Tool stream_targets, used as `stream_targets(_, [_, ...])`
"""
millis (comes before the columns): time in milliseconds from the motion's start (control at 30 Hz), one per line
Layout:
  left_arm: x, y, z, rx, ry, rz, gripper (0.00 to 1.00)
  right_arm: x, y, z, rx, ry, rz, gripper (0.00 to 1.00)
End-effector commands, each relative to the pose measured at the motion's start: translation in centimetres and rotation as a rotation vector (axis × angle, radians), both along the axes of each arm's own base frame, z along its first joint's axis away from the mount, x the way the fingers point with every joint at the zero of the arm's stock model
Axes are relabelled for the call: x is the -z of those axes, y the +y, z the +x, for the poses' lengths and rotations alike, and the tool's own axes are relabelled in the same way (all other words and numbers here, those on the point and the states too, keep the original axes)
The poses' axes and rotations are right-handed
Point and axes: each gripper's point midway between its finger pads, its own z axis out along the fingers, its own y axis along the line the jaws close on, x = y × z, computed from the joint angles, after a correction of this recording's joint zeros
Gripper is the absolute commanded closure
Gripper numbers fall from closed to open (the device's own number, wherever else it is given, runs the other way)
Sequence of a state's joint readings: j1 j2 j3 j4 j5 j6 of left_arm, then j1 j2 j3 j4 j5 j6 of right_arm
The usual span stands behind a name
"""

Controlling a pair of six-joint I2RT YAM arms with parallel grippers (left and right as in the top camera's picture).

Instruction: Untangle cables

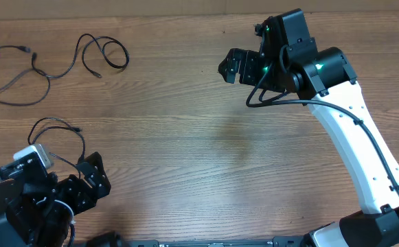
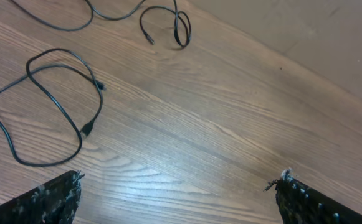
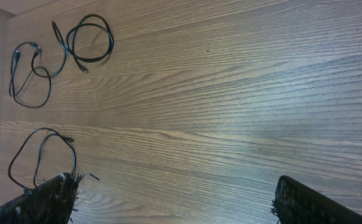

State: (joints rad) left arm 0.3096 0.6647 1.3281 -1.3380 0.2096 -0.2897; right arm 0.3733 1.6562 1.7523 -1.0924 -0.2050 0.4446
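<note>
Left claw [image 2: 181, 178] cropped; nearest cable [image 2: 60, 107] seemingly part-hidden overhead

The left arm [image 1: 20, 202] sits folded in the lower left of the overhead frame, and the left gripper [image 1: 97, 175] is spread wide and empty. The right arm [image 1: 350, 137] reaches from the lower right to the upper centre. The right gripper [image 1: 226, 65] is likewise wide and empty.

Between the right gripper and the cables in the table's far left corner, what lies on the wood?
Nothing. In the overhead view, only bare tabletop runs from the open right gripper to the cables; the right wrist view agrees.
</note>
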Motion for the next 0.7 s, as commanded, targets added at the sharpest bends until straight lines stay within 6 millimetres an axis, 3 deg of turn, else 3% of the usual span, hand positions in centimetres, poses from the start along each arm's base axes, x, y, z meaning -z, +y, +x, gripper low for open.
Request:
stream_targets(0, [-0.4,-0.1,-0.2,-0.010,-0.029,-0.011,0.00,-0.6,-0.1,0.3,0.008,-0.020,0.005,0.00])
stream_targets(300, [1.3,-3.9,-1.7,0.225,-0.135,0.008,0.01,-0.6,-0.1,0.3,0.008,-0.020,0.005,0.00])
stream_targets(533, [3.6,-5.1,-1.3,0.331,-0.312,0.077,0.01,-0.6,-0.1,0.3,0.008,-0.020,0.005,0.00])
stream_targets(667, [5.2,-5.4,-0.1,0.353,-0.397,0.104,0.00,-0.6,-0.1,0.3,0.008,-0.020,0.005,0.00])
